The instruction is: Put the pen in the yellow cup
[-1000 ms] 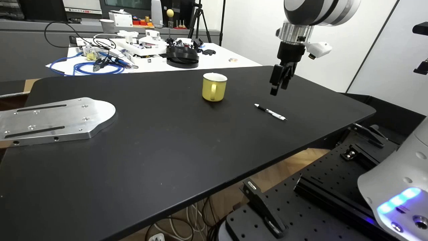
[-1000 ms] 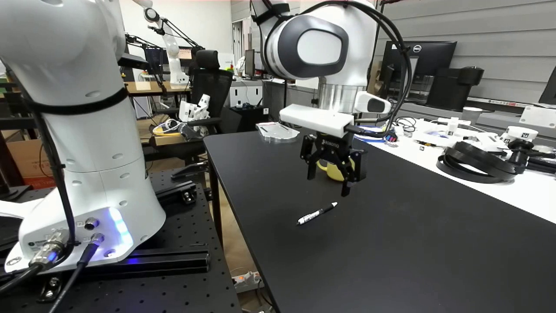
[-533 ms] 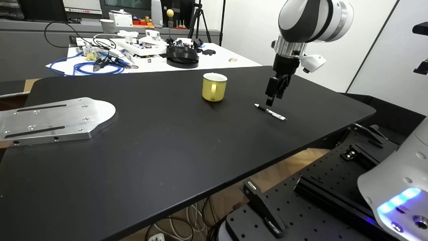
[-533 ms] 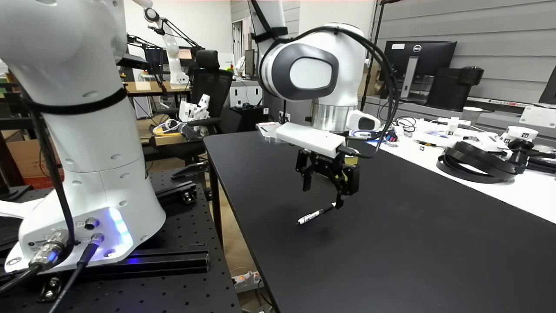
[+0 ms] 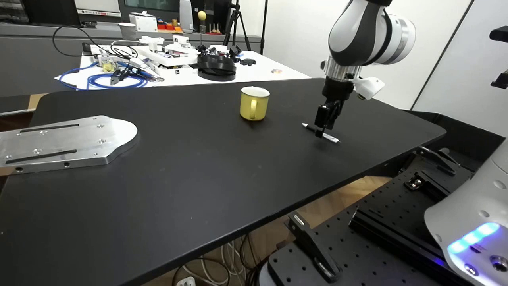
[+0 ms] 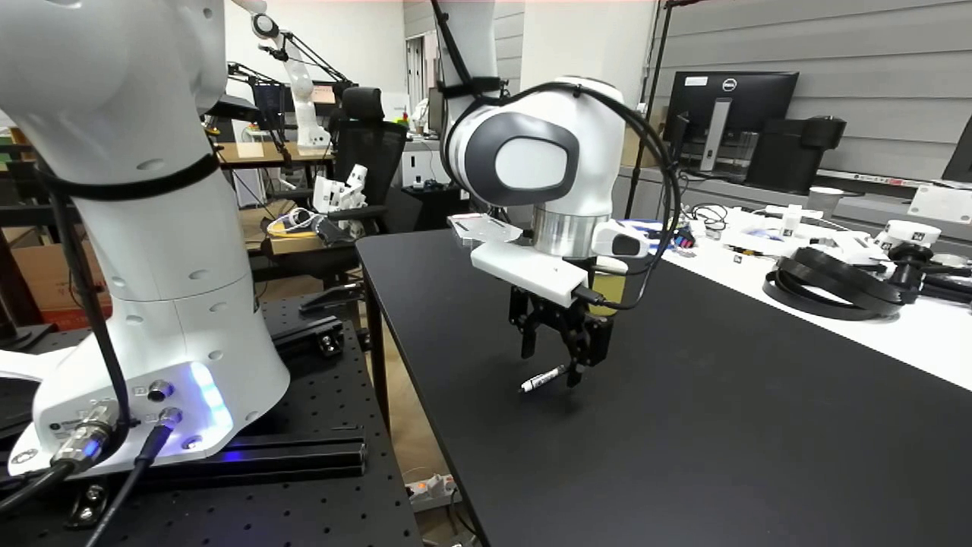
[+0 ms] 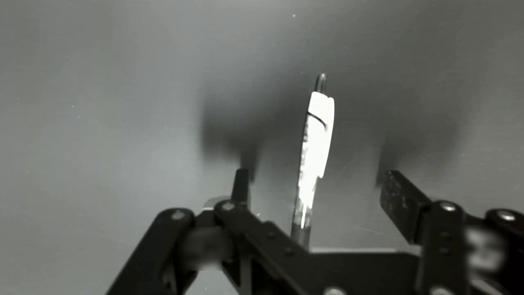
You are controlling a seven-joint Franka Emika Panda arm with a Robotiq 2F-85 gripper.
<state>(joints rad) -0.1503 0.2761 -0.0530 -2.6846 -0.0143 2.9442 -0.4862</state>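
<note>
Pen [image 7: 314,147], white in the barrel with a black section toward one end, lies flat on the black desk [image 5: 178,190] beneath the gripper [image 7: 316,172]. The jaws are spread, and the wrist view has one on each side of the pen, with bare desk between either jaw and the barrel. The clip end points toward the top of that view, while the opposite end runs down out of sight behind dark parts of the gripper. In both exterior views a jaw stands in front of the pen and hides part of it; whether the tips of the jaws touch the desk I cannot tell. The yellow cup [image 5: 260,105] stands upright on the desk, apart from the pen, with its pale rim up and, in an exterior view, its handle turned toward the camera. In an exterior view the cup is partly hidden behind the gripper and a black cable [image 6: 672,190]. A silver metal plate [image 5: 67,139] lies at an edge of the desk, well apart from the cup. Beyond the desk a white table [image 5: 258,73] carries a coil of blue cable [image 5: 113,86] and a black round object [image 5: 216,67].
</note>
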